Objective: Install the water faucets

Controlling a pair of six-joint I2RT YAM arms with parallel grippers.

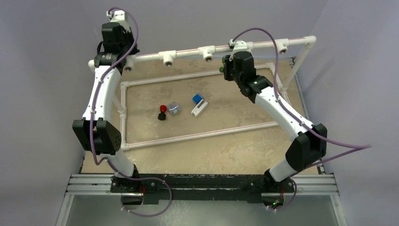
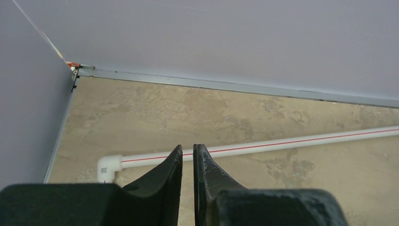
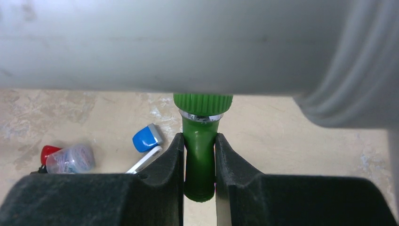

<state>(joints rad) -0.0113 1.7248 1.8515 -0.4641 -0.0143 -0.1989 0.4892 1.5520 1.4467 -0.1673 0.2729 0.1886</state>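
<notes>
My right gripper (image 3: 200,139) is shut on the green faucet (image 3: 201,155). It holds the faucet lying over, with its ribbed collar (image 3: 203,101) partly hidden in the wrist view by the raised white pipe (image 3: 164,47). In the top view this gripper (image 1: 227,67) is at the back rail, with a bit of green (image 1: 220,69) showing. The white faucet with blue handle (image 1: 198,104) and the black faucet with red knob (image 1: 162,112) lie on the table inside the frame. My left gripper (image 2: 187,148) is shut and empty, high over the far left corner.
The white pipe frame has a raised back rail with open tee fittings (image 1: 168,57) (image 1: 207,52) (image 1: 282,45) and a floor rectangle (image 1: 197,133). A small clear packet (image 1: 173,108) lies between the two loose faucets. A floor pipe and elbow (image 2: 109,165) lie below the left gripper.
</notes>
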